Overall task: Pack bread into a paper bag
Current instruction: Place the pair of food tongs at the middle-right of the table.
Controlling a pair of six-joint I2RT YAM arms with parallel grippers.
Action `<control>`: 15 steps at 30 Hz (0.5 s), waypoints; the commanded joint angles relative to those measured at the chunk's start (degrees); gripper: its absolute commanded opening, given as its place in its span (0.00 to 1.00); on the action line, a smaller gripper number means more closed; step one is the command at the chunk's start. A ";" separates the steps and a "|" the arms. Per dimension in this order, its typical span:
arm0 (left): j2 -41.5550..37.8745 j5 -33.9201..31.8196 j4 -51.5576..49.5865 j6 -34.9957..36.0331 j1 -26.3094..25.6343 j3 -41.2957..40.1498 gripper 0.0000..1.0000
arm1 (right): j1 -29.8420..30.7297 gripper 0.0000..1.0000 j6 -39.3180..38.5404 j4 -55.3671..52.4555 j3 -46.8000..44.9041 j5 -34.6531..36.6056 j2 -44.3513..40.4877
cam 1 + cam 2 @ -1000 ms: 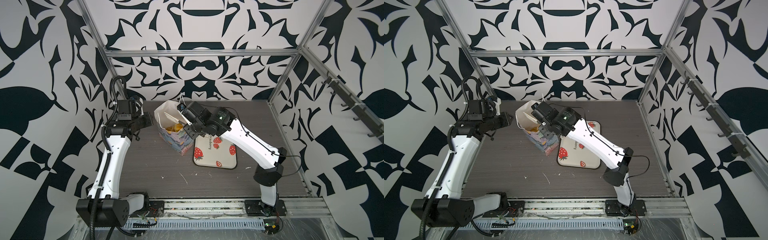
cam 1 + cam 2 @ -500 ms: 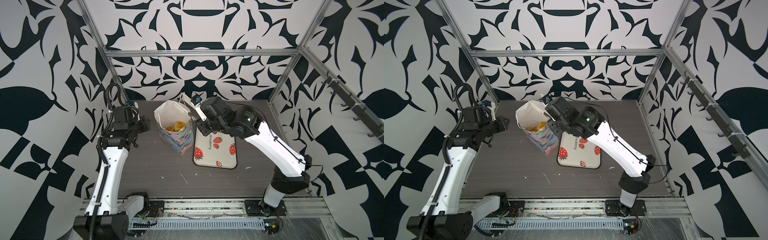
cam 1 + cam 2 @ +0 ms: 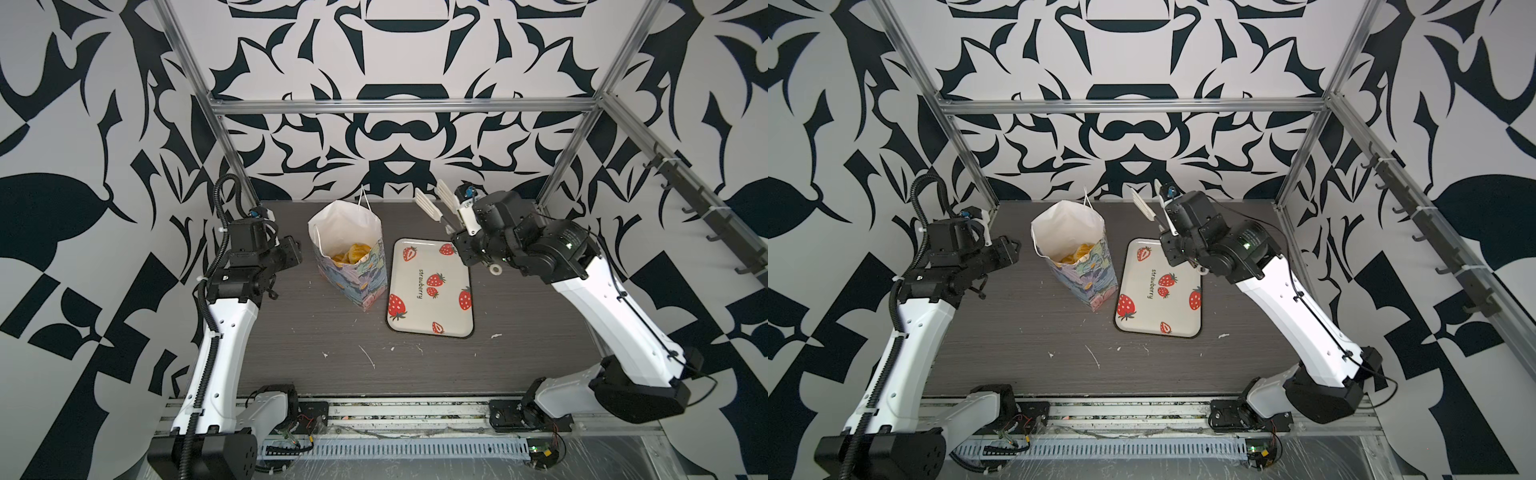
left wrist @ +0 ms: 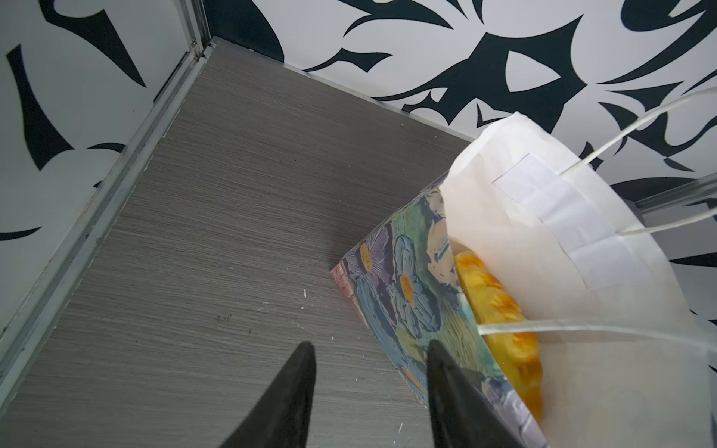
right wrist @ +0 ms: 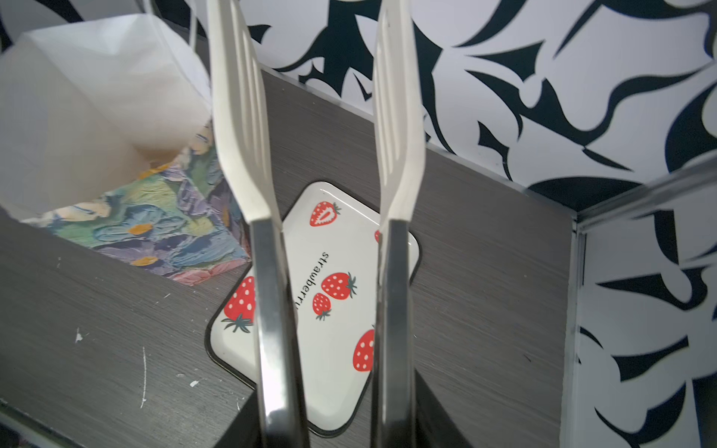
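Observation:
The paper bag (image 3: 362, 277) (image 3: 1089, 275) stands upright and open at the table's back middle, white inside with a floral print outside. Golden bread (image 3: 350, 253) (image 3: 1077, 252) (image 4: 500, 310) lies at its bottom. My left gripper (image 3: 291, 254) (image 4: 368, 351) hovers open just left of the bag, and nothing sits between its black fingers. My right gripper (image 3: 457, 226) (image 5: 333, 426) is shut on a pair of white-tipped tongs (image 3: 432, 205) (image 5: 248, 155). It is raised above the tray's far right corner. The tongs' blades stand apart with nothing between them.
A cream strawberry tray (image 3: 446, 301) (image 3: 1177, 309) (image 5: 341, 240) lies flat right of the bag, touching its base, with nothing on it. White crumbs (image 3: 368, 357) dot the dark table. Patterned walls and metal frame posts (image 3: 232, 166) close in the back and sides.
My left gripper has stayed just left of the bag. The right arm lifted the tongs out of the bag and swung them to the back right.

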 commanded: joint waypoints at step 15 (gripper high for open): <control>-1.95 -4.60 3.59 -2.35 0.38 -6.98 0.99 | -15.53 0.46 3.60 9.53 -18.74 -10.61 -8.80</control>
